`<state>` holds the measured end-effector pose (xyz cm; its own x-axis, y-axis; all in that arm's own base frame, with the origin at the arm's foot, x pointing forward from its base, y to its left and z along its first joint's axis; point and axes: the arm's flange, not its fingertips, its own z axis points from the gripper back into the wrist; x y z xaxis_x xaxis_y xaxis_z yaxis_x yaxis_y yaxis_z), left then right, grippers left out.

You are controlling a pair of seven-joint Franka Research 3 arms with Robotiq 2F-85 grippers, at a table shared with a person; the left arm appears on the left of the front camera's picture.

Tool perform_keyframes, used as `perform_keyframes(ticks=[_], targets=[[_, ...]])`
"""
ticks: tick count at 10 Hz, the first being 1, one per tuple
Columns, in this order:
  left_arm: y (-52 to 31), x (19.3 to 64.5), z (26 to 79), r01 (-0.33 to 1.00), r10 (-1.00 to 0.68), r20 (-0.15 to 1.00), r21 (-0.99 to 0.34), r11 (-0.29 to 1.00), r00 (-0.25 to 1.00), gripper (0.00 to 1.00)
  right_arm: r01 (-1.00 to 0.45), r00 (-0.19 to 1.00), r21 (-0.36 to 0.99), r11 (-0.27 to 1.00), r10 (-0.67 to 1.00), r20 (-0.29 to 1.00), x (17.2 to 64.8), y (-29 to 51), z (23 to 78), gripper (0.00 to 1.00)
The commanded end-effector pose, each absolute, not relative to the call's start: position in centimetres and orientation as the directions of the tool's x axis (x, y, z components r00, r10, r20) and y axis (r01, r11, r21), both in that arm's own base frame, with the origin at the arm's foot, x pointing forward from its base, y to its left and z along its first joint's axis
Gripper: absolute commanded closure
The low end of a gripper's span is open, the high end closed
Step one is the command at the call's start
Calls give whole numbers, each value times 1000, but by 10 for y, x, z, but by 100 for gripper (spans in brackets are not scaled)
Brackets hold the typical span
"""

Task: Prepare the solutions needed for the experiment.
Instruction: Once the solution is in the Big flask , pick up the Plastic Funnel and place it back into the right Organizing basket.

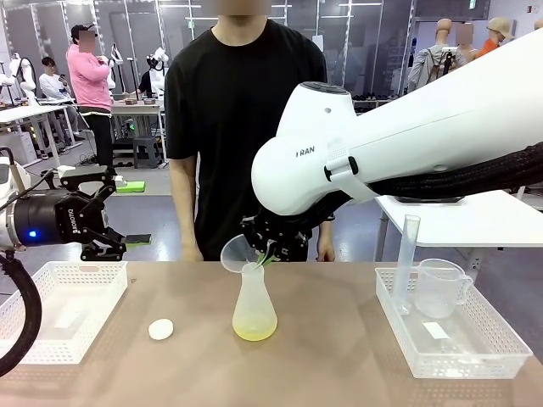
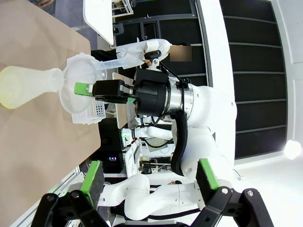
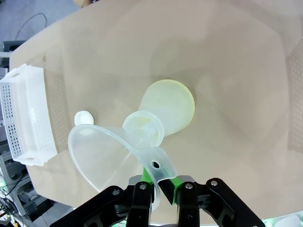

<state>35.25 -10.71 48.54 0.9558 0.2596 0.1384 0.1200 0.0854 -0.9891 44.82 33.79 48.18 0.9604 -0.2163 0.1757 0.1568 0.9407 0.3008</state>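
Note:
A frosted conical flask stands upright mid-table with a shallow layer of the pale yellow-green solutions at its bottom. It also appears in the wrist views. My right gripper is shut on the handle tab of a clear plastic funnel. The funnel hangs tilted at the flask's mouth; whether its spout is inside, I cannot tell. My left gripper hovers open and empty above the left side of the table.
A small white cap lies left of the flask. A white tray sits at the left. Another tray at the right holds a tall graduated cylinder and a clear jug. A person stands behind the table.

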Motion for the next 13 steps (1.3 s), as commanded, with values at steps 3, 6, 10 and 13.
perform_keyframes(ticks=[3,6,10,13], targets=[[-110,351,487,107,268,118,-993,56,956,0,133,974,341,931,-187,129,444,337,497,94],[-110,351,487,107,268,118,-993,56,956,0,116,969,331,937,-179,168,449,333,515,94],[-110,351,487,107,268,118,-993,56,956,0,-14,974,404,915,-79,213,451,316,556,94],[-110,351,487,107,268,118,-993,56,956,0,-51,978,430,901,-43,206,446,290,580,94]])
